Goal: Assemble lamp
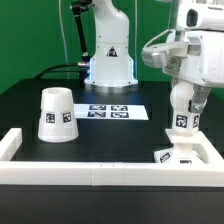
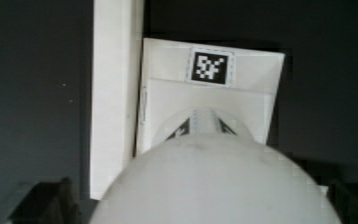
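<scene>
My gripper (image 1: 184, 98) is shut on the white bulb (image 1: 180, 120) and holds it upright, marker facing front, just above the flat square base (image 1: 178, 154) in the rail's corner at the exterior view's right. In the wrist view the bulb's ball head (image 2: 211, 175) fills the foreground between my dark fingers (image 2: 48, 202). Beyond the bulb lies the base (image 2: 211, 95) with its marker. The gripper (image 2: 202, 208) itself is in plain view above the bulb. The tapered shade (image 1: 55, 114) stands upright on the table at the exterior view's left, apart from the gripper.
The long white border rail (image 1: 95, 173) runs along the table's front with upturned ends, and shows beside the base in the wrist view (image 2: 114, 90). The marker board (image 1: 114, 112) lies flat mid-table. The robot's pedestal (image 1: 110, 62) stands at the back.
</scene>
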